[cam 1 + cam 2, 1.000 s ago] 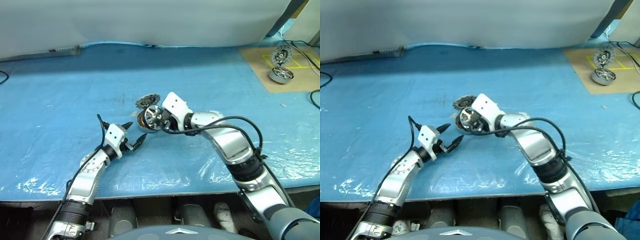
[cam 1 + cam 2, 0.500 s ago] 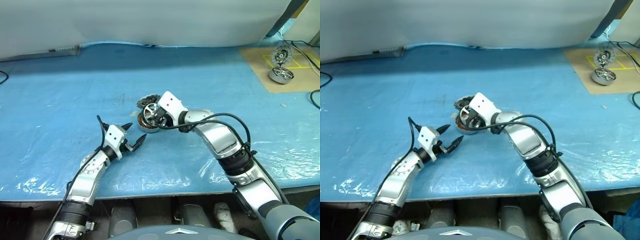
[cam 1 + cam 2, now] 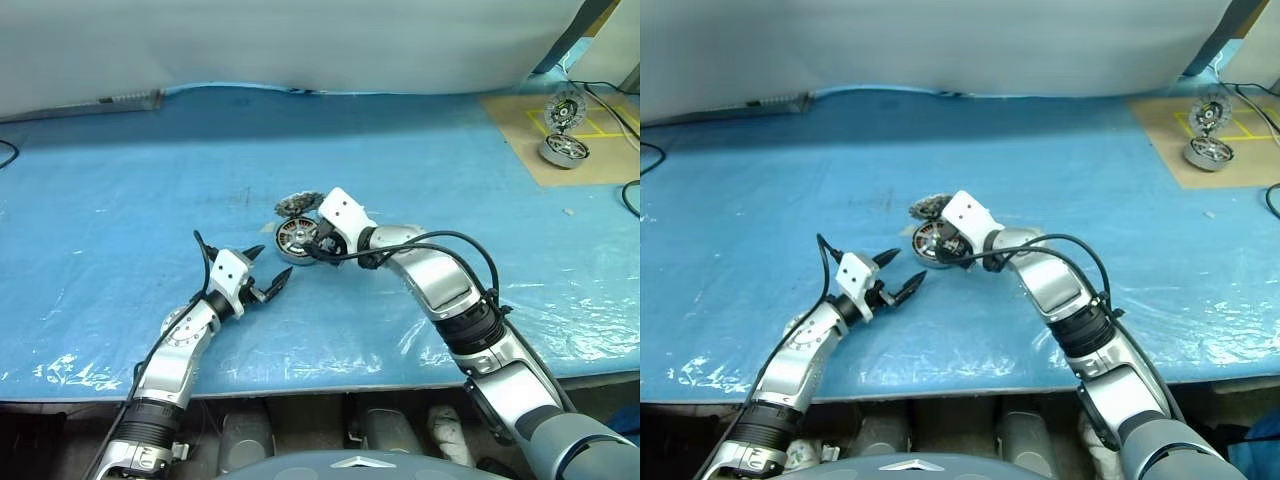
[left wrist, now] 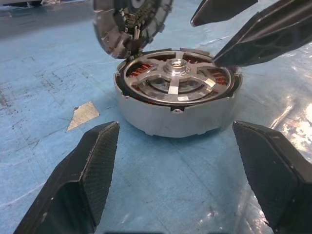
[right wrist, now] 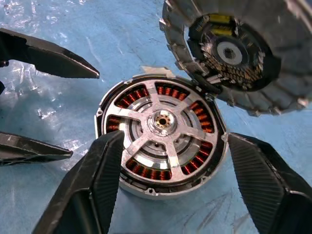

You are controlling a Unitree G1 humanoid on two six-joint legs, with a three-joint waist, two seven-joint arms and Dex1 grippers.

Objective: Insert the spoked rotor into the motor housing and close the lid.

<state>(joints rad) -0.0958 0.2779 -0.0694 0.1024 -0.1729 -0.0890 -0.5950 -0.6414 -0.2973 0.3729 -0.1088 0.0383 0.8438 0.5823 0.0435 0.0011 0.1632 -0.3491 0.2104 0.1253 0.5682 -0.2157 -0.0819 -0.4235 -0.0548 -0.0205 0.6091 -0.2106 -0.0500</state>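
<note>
Copper-orange windings ring the inside of the motor housing, and we see the spoked rotor seated flat within that ring, its silver spokes running out from the central hub. The housing is the one container before us, and it holds one rotor. It rests on the blue plastic sheet near the middle of the table. The lid stands tilted up from the housing's far rim, joined there, its ribbed edge and dark inner face showing; the housing is not closed.

We count two grippers. The right gripper hangs over the housing with its fingers spread wide, one on each side of the round body, gripping nothing. The left gripper is also spread wide and empty, level with the sheet and pointing at the housing from just beside it, apart from it.

At the far right corner lies one brown board with yellow markings, and on it we count two more motor parts, one standing behind the other, well apart from the work.
</note>
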